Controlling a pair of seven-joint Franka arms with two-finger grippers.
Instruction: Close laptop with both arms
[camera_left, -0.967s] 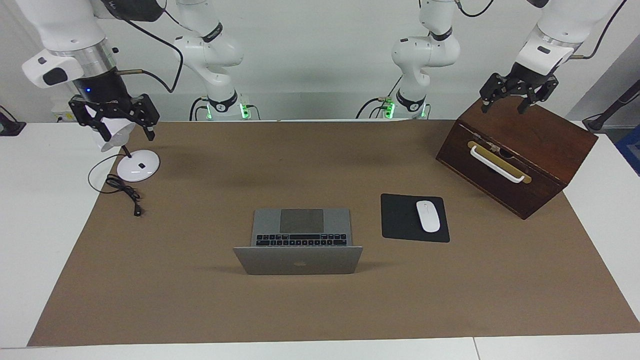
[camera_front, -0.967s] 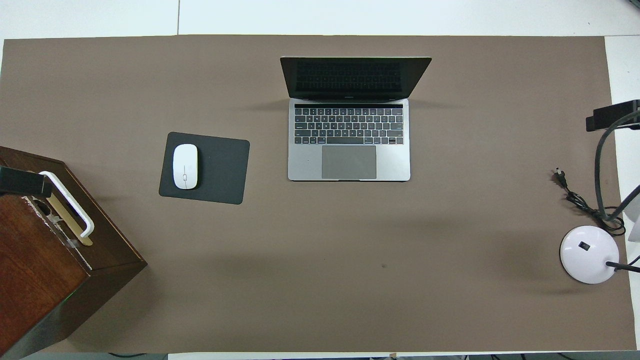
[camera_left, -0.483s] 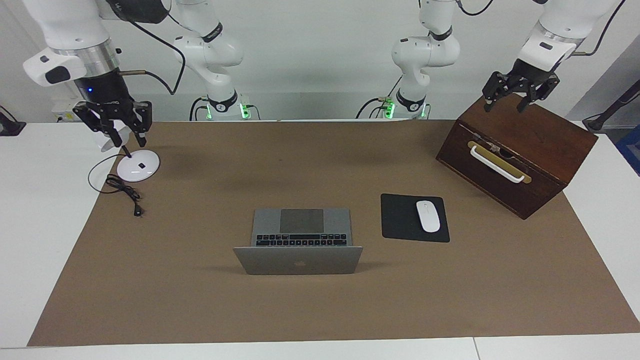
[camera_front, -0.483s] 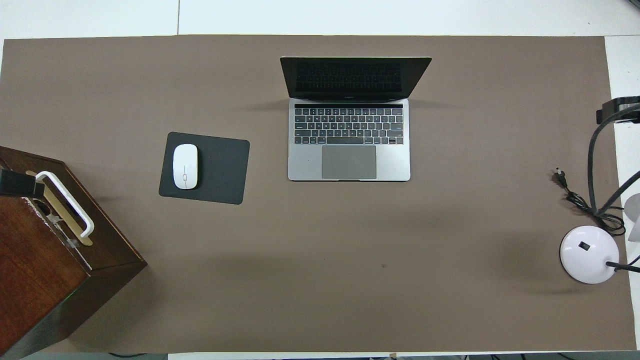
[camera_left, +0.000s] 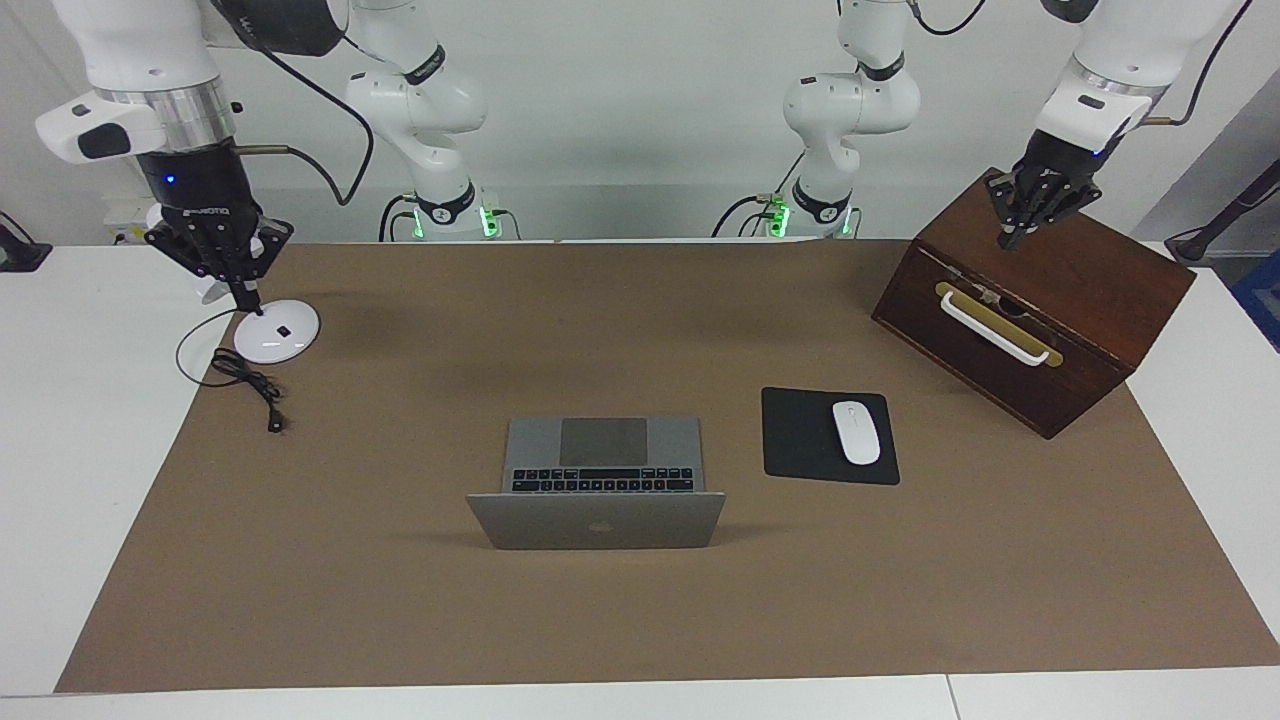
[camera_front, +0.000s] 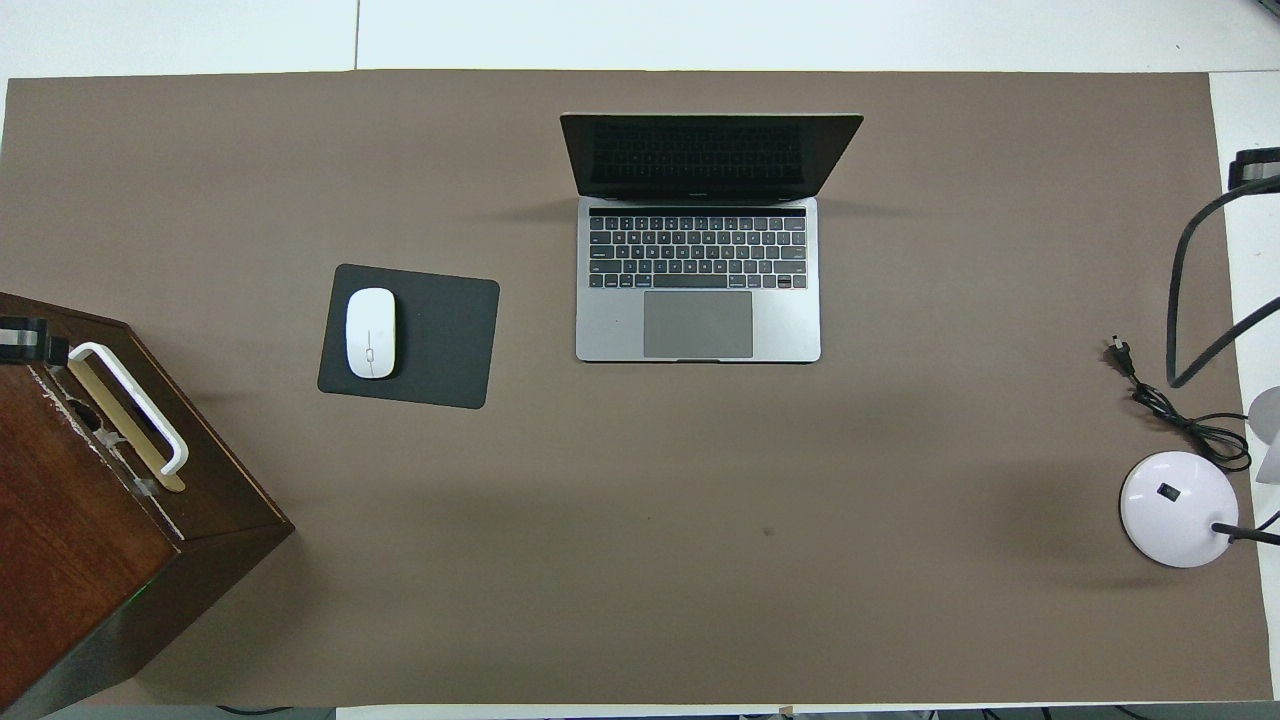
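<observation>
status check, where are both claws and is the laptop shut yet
Left claw shut, over the wooden box. Right claw shut, over the lamp base. Laptop open, untouched. Nothing on its keyboard.

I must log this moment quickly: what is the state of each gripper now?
Left gripper: shut, holding nothing, over the wooden box.
Right gripper: shut, holding nothing, over the lamp.

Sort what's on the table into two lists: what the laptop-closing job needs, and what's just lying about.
Needed:
laptop, lid up
left claw, over the wooden box
right claw, over the lamp

Lying about:
wooden box
white mouse
black mouse pad
white desk lamp
</observation>
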